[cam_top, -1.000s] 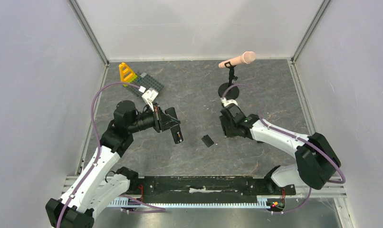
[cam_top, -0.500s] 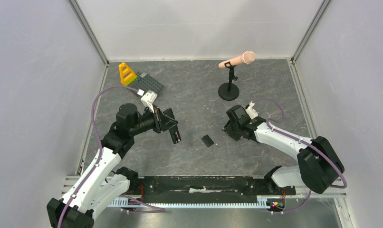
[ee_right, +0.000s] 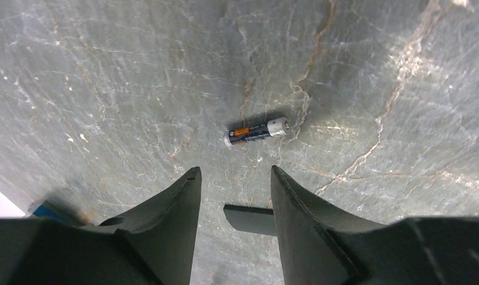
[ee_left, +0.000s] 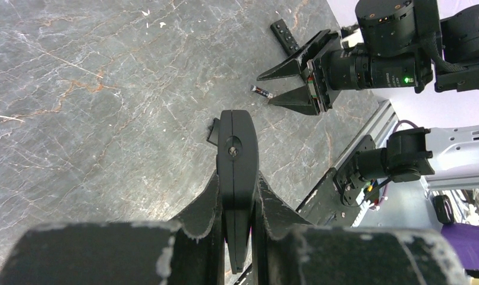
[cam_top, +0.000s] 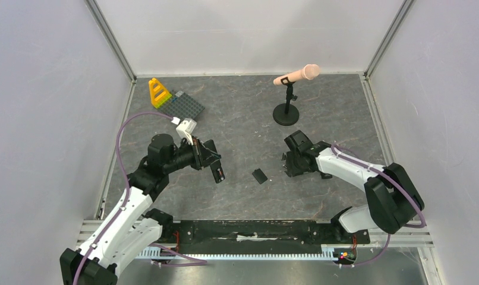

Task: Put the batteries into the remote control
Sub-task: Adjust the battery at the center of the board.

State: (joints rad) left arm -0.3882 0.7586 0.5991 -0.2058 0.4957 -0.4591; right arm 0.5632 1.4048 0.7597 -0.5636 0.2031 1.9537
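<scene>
My left gripper (cam_top: 212,161) is shut on the remote control (cam_top: 218,173), a slim black bar, and holds it edge-up above the table; it also shows in the left wrist view (ee_left: 238,142). One battery (ee_right: 256,132), dark with an orange band and a silver end, lies on the table just beyond my right gripper (ee_right: 234,172), which is open and empty. The battery also shows in the left wrist view (ee_left: 262,91), by the right fingertips. The small black cover (cam_top: 260,176) lies flat between the arms.
A black remote with buttons (ee_left: 284,37) lies beyond the right gripper. A flat dark piece (ee_right: 249,218) lies under the right fingers. A microphone on a stand (cam_top: 286,113) is at the back. A yellow block and grey baseplate (cam_top: 186,104) sit back left.
My right gripper has made about a quarter turn over the battery. My left gripper has shifted slightly nearer with the remote.
</scene>
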